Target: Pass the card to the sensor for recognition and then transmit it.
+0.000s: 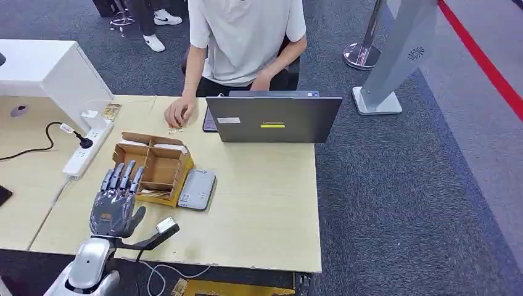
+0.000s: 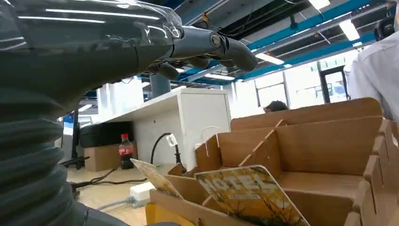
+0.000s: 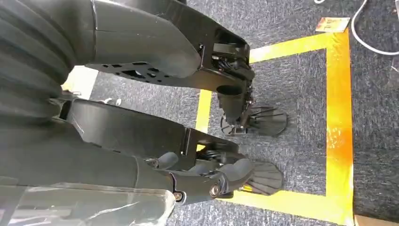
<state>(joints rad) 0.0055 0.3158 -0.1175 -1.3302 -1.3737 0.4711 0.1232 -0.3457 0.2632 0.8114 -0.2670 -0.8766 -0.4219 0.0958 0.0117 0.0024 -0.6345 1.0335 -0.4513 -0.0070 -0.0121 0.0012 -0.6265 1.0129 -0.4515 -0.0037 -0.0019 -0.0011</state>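
A brown cardboard organiser box (image 1: 155, 165) stands on the wooden table (image 1: 265, 203), with cards leaning in its near compartment (image 1: 150, 193). In the left wrist view a card printed "HOTEL" (image 2: 250, 196) leans at the box's front, with a second card (image 2: 153, 176) beside it. My left hand (image 1: 115, 198) hovers at the box's near left corner, its fingers (image 2: 207, 44) stretched out over the box and holding nothing. The flat grey card sensor (image 1: 197, 189) lies just right of the box. My right hand (image 3: 207, 183) hangs beside my body over the floor, holding nothing.
A person sits across the table, one hand (image 1: 179, 113) resting on it beside an open grey laptop (image 1: 272, 118). A white power strip (image 1: 86, 151) with a black plug and a white cabinet (image 1: 58, 71) stand on the left. A loose card (image 1: 111, 111) lies far left.
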